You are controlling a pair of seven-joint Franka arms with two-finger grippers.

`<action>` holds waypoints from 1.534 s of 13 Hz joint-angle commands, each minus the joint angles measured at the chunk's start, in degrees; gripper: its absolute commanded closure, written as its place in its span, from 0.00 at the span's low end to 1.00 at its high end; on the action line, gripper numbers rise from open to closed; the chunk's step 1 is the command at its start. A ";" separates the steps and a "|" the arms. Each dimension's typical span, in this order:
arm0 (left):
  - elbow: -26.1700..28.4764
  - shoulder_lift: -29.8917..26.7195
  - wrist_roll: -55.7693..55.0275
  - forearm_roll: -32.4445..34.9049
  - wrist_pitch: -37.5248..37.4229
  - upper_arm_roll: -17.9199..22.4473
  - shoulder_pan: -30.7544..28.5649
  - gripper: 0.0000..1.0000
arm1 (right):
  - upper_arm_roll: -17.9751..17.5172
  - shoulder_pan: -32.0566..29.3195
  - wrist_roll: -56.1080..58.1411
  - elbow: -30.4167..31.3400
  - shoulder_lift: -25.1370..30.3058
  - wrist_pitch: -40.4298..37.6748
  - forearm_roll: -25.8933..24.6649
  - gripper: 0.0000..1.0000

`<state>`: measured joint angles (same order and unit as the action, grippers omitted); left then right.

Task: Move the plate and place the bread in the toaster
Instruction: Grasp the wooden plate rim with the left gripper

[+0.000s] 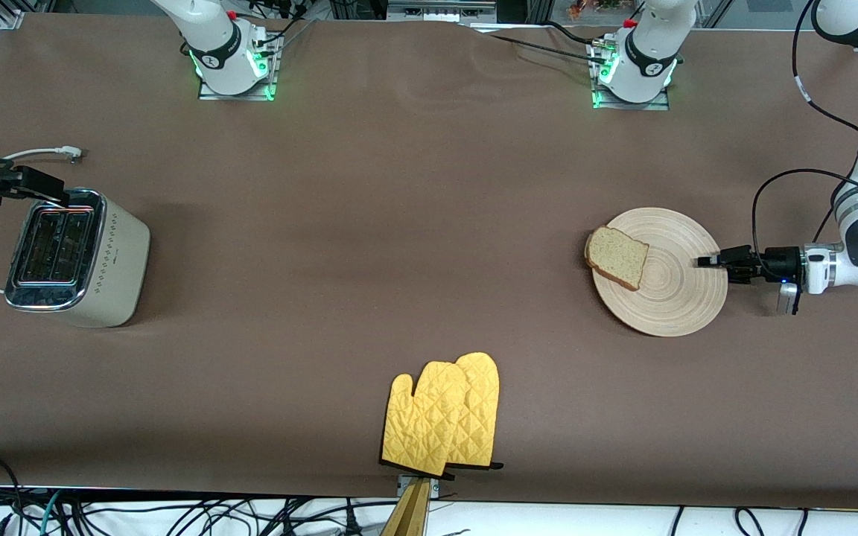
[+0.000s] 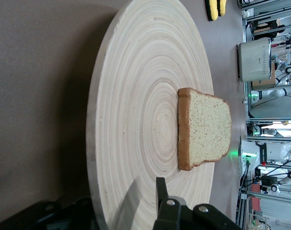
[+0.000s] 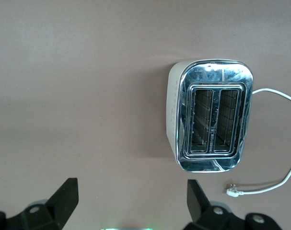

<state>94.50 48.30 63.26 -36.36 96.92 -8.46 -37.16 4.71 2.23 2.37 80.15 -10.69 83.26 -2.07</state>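
Observation:
The pale round plate (image 1: 682, 290) lies toward the left arm's end of the table. The bread (image 1: 617, 257) rests on the part of it toward the right arm's end and overhangs the rim slightly. My left gripper (image 1: 701, 260) reaches in level with the table and is closing, its jaws straddling the plate's rim. In the left wrist view one finger (image 2: 160, 191) stands just over the plate (image 2: 135, 96), short of the bread (image 2: 207, 127); the other is beside the plate's edge. The toaster (image 1: 79, 257) stands at the right arm's end, slots up. My right gripper (image 1: 34, 186) hovers open beside the toaster (image 3: 210, 115), holding nothing.
A pair of yellow oven mitts (image 1: 444, 417) lies near the table's front edge, at the middle. The toaster's white cord (image 1: 42, 152) runs unplugged across the cloth, its plug (image 3: 231, 190) lying loose. Brown cloth stretches between toaster and plate.

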 commanded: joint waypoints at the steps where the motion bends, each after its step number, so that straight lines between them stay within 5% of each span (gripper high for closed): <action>1: 0.33 0.74 1.78 -1.96 1.16 -0.24 -0.28 0.66 | -0.06 -0.47 0.44 0.09 0.41 0.32 0.84 0.00; 2: 0.33 0.92 1.86 -1.96 1.69 -0.33 -0.28 0.69 | -0.06 -0.47 0.44 0.09 0.41 0.32 0.92 0.00; 5: 0.42 1.01 1.78 -1.87 1.70 -0.24 -0.28 0.99 | -0.14 -0.47 0.44 0.09 0.41 0.32 0.92 0.00; 20: 0.86 1.45 -8.60 -1.43 2.84 -0.50 0.34 1.00 | 0.03 -0.56 0.44 0.09 0.32 0.41 0.92 0.00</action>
<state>94.63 49.29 54.90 -37.30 97.60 -8.66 -37.32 4.75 2.19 2.37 80.16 -10.73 83.37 -2.07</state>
